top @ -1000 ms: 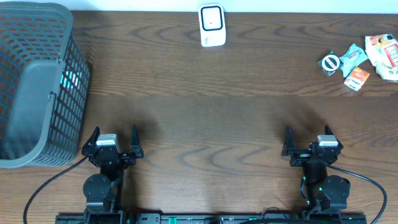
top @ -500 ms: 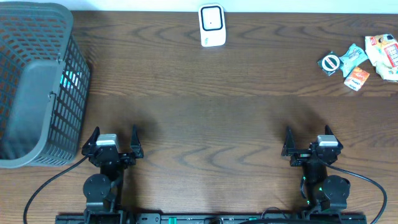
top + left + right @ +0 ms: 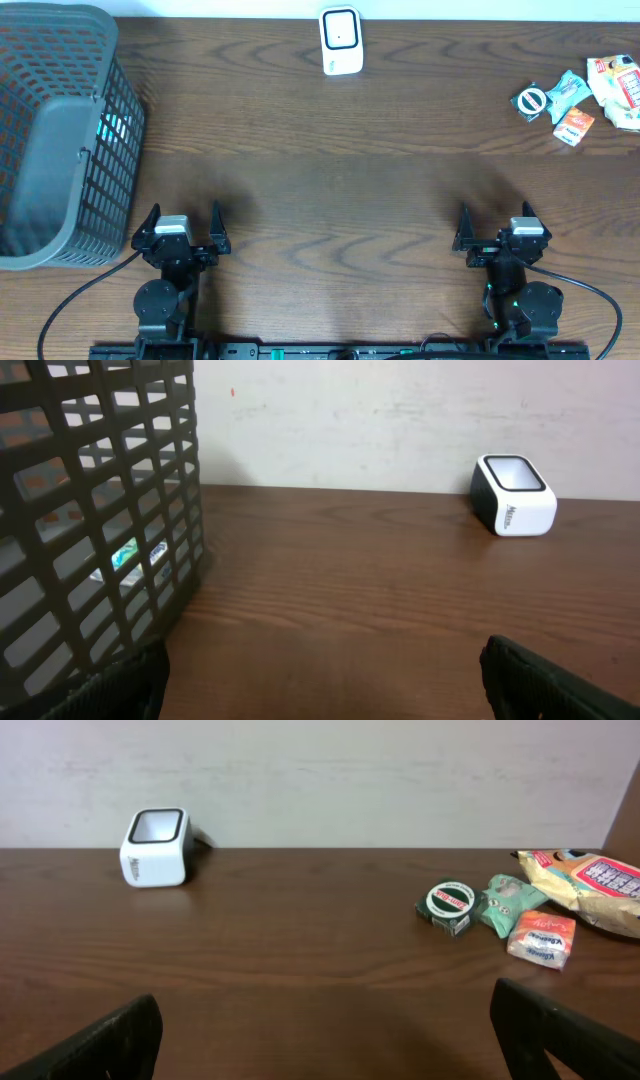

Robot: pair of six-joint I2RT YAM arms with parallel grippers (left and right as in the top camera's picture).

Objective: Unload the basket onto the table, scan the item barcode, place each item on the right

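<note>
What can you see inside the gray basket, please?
Through the mesh wall of the basket, part of a small green-and-blue packet shows; the rest of the interior that shows from above is empty.

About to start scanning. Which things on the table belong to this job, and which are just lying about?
Job: scanner; green pack, teal pack, orange pack and snack bag at far right; left gripper and right gripper, both open and empty.
Lying about: basket at left, something teal inside.
</note>
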